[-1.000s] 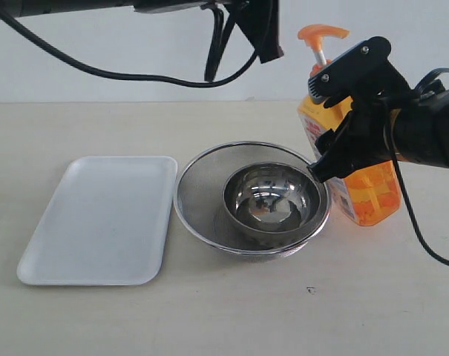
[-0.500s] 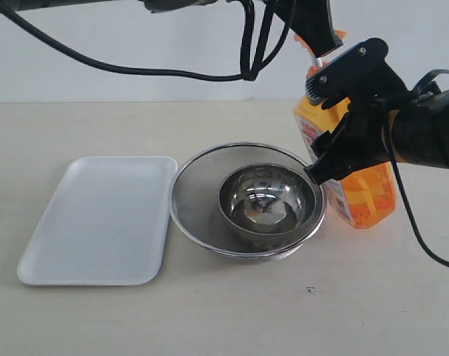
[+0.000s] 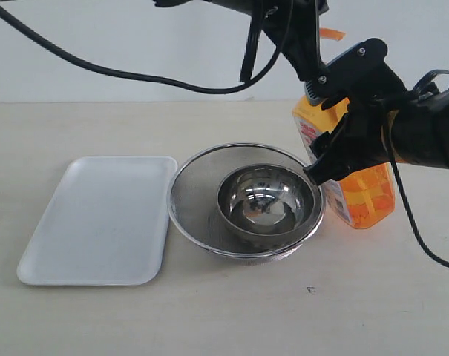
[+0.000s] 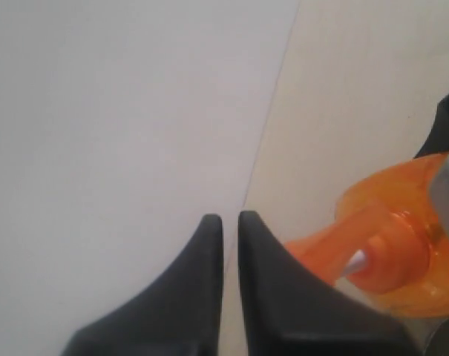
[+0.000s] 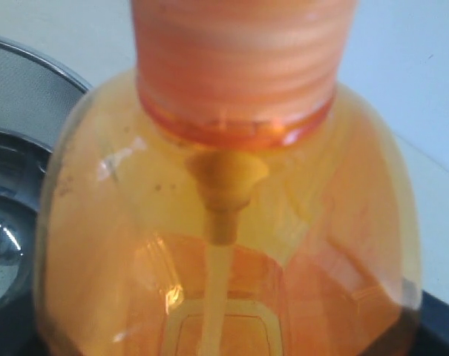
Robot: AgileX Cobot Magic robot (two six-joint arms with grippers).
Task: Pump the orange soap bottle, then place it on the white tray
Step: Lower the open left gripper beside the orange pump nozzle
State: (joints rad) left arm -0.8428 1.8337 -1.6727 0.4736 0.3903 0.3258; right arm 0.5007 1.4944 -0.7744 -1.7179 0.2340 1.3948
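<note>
The step in hand looks to be the pumping. The orange soap bottle (image 3: 361, 196) stands on the desk (image 3: 372, 297) just beside the steel mesh strainer (image 3: 194, 185), on the side away from the white tray (image 3: 98, 219). The right end effector (image 3: 313, 130) is clamped on the bottle's body. The left end effector (image 4: 224, 217) hangs over the pump head (image 4: 380, 252), its fingers together with only a slit between them.

In the left wrist view the fingertips sit beside the head, not squarely over it. The press would likely go best centred on the flat top, straight down along the stem. The right grip should stay firm so the bottle neither tips nor slides toward the strainer.

A white-and-red label (image 3: 310, 137) shows on the bottle's strainer-facing side, but its writing is too small to read.
</note>
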